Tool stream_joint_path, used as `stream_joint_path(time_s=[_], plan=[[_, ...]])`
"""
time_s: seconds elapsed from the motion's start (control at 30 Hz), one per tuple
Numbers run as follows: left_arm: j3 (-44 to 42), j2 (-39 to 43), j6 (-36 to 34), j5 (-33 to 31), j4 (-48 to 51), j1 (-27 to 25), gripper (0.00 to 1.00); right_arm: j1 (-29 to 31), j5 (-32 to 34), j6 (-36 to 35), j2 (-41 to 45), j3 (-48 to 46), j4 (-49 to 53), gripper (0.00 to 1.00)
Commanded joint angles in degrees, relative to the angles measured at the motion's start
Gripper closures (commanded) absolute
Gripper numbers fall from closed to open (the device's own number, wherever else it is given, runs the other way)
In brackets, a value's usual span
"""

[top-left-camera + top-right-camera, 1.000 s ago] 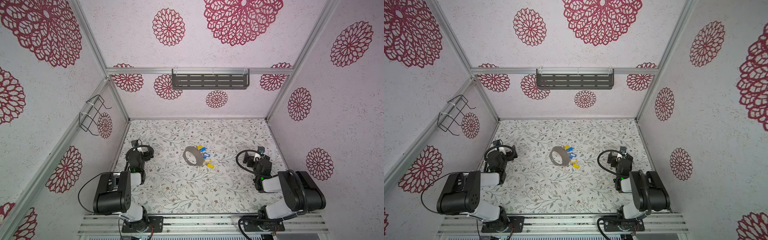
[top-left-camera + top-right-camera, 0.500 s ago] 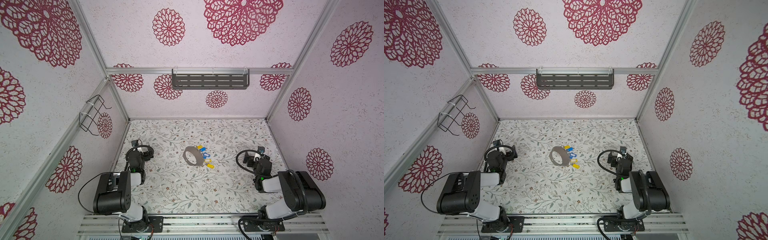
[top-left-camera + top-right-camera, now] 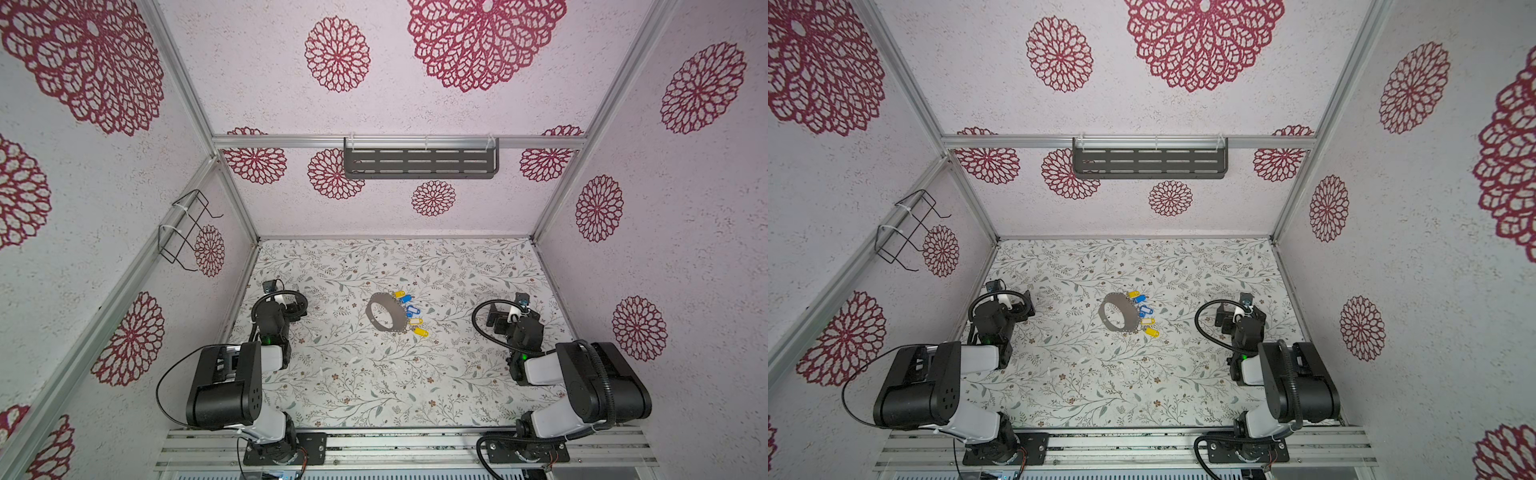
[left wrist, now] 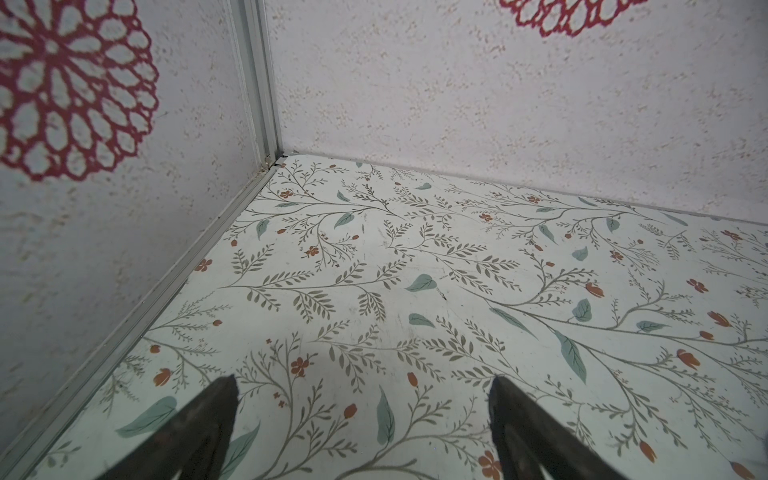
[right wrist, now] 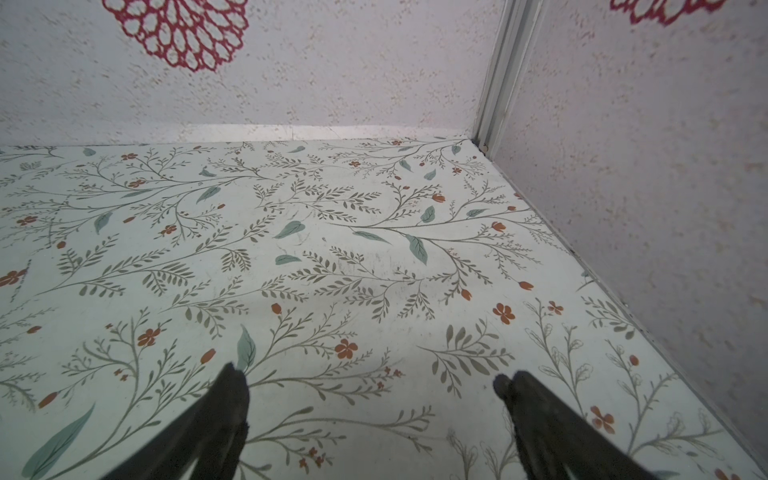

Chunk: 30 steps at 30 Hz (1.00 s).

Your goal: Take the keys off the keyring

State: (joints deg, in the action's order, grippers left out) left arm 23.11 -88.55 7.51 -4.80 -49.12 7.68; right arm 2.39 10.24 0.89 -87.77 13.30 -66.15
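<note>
Enclosure of pale speckled walls (image 3: 415, 104) printed with crimson lace-like medallions, framed in aluminium rails. Floor is a white table (image 3: 374, 374) papered with grey-green vines and small orange flowers. Two black-and-white robot arms are mounted at the near edge, left arm (image 3: 224, 386) and right arm (image 3: 598, 386), both folded low and pointing toward the back wall. A dark grey slotted metal shelf (image 3: 419, 163) hangs on the back rail; a black wire rack (image 3: 183, 230) is strapped to the left rail. Left gripper (image 4: 363, 380): dark fingers spread wide, only bare patterned table between them, facing the left rear corner. Right gripper (image 5: 370, 376): fingers likewise wide apart, holding nothing, facing the right rear corner. The flat thin grey metal keyring (image 3: 397, 321), with a wide central opening, lies mid-table between the two arms, well apart from both grippers. The small oblong plastic keys (image 3: 413, 310), three yellow and two blue, fan along its rim on the right arm's side, lying on the table against that edge in both top views.
</note>
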Motion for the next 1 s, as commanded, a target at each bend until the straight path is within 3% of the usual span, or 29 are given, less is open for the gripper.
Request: stream_joint_path(time_s=[0.0,0.2,0.27,0.33,0.4,0.5,0.6,0.63,0.7,0.73,0.77,0.83,0.97], plan=[[0.9,-0.6,-0.7,0.0,-1.9,0.5,0.03,-0.4,-0.4,-0.9,-0.2,1.2,-2.8,0.01],[0.3,1.2,-2.8,-0.1,-2.0,-1.2,0.03,0.7,1.0,-2.0,0.1,-0.1,-5.0,0.01],[2.4,6.7,-4.3,-3.3,7.1,-3.6,0.03,2.7,3.3,-3.9,0.6,-3.3,-11.1,0.01],[7.9,13.3,-3.6,-7.1,23.1,-7.8,0.03,7.3,12.6,-6.3,5.2,-6.2,-13.5,0.01],[12.6,17.8,-1.8,-8.4,33.7,-12.8,0.03,11.2,16.4,-7.6,14.3,-5.2,-3.0,0.01],[16.8,22.8,6.5,-7.9,40.5,-20.7,0.03,11.7,14.7,1.0,25.4,1.1,20.1,0.01],[19.1,24.9,15.4,14.6,44.3,-22.1,0.03,11.5,22.8,17.5,28.5,10.3,45.2,0.01],[17.9,24.4,16.0,22.0,39.8,-22.0,0.03,10.9,20.5,18.6,29.1,13.4,51.9,0.01],[16.5,22.4,19.1,27.7,31.8,-22.0,0.03,10.5,21.0,25.5,29.7,15.8,59.2,0.01],[17.1,20.7,21.3,27.7,30.3,-21.9,0.03,10.2,22.2,30.5,30.1,15.6,62.2,0.01],[18.0,19.0,23.3,28.1,29.5,-21.8,0.03,9.6,20.2,30.8,30.8,15.0,63.0,0.01],[19.7,15.0,26.6,29.7,27.8,-22.0,0.03,7.1,11.2,30.2,32.6,16.1,68.5,0.01],[16.2,11.6,24.1,25.1,19.4,-25.3,0.03,6.8,2.9,30.8,36.9,17.0,75.7,0.01]])
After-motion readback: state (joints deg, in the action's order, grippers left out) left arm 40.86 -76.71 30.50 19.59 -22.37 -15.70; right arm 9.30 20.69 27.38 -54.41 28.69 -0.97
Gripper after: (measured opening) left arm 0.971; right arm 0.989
